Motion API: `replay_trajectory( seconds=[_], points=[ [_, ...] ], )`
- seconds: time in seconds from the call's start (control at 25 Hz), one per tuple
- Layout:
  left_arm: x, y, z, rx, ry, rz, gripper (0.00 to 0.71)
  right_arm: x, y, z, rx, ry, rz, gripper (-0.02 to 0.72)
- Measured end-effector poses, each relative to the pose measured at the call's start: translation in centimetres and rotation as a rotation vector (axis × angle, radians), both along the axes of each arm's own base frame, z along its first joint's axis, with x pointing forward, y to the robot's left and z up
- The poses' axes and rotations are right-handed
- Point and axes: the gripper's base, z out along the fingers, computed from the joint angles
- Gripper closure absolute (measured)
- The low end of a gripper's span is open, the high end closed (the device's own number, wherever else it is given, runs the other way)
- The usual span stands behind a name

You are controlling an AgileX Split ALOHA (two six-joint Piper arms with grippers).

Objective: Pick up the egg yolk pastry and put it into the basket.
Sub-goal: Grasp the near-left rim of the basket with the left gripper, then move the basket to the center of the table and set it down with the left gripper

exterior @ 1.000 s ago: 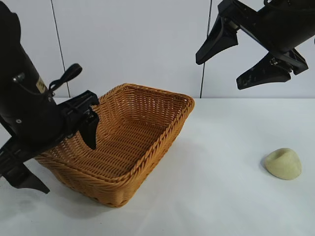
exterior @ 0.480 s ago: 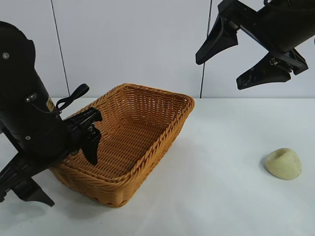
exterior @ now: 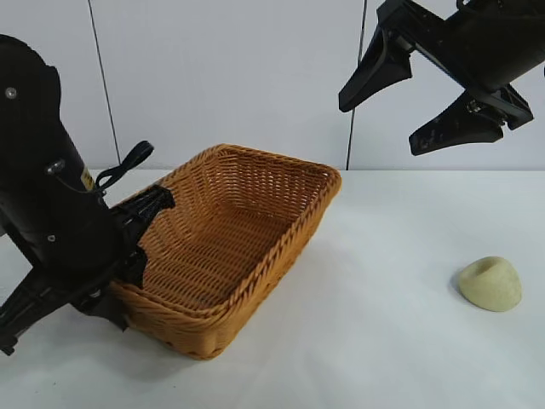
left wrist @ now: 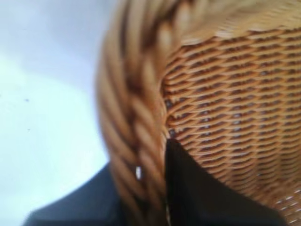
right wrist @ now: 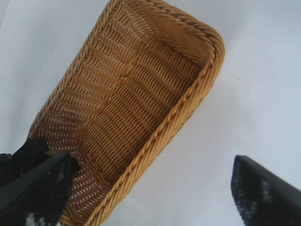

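The egg yolk pastry, a pale yellow lump with a dent, lies on the white table at the right, far from both grippers. The orange-brown wicker basket stands left of centre. My left gripper is at the basket's near left corner, one finger inside and one outside the braided rim, shut on it. The left wrist view shows the rim between the two dark fingers. My right gripper hangs open and empty high at the upper right; its wrist view looks down on the basket. The pastry is out of both wrist views.
The white table runs between the basket and the pastry. A pale wall with vertical seams stands behind. The left arm's bulky black body fills the left side beside the basket.
My left gripper has dropped onto the basket's near left corner and closed on the rim. The basket has shifted slightly to the right. The right arm and pastry have not moved.
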Motion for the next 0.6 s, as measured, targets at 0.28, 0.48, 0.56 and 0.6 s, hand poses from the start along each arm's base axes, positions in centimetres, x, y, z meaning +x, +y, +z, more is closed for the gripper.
replay_trajectory(
  seconds=[0.28, 0.48, 0.56, 0.6],
  points=[
    [3.5, 2.6, 3.1, -0.020, -0.041, -0.099, 0.626, 0.0, 0.0, 0.0, 0.000, 0.000, 0.000, 0.047],
    [5.4, 3.8, 4.9, 0.018, -0.096, -0.302, 0.627, 0.0, 0.0, 0.0, 0.000, 0.000, 0.000, 0.047],
    [6.1, 4.1, 5.0, 0.042, -0.087, -0.386, 0.627, 0.0, 0.0, 0.0, 0.000, 0.000, 0.000, 0.047],
    [6.5, 4.1, 4.9, 0.054, -0.079, -0.436, 0.627, 0.0, 0.0, 0.0, 0.000, 0.000, 0.000, 0.047]
  ],
)
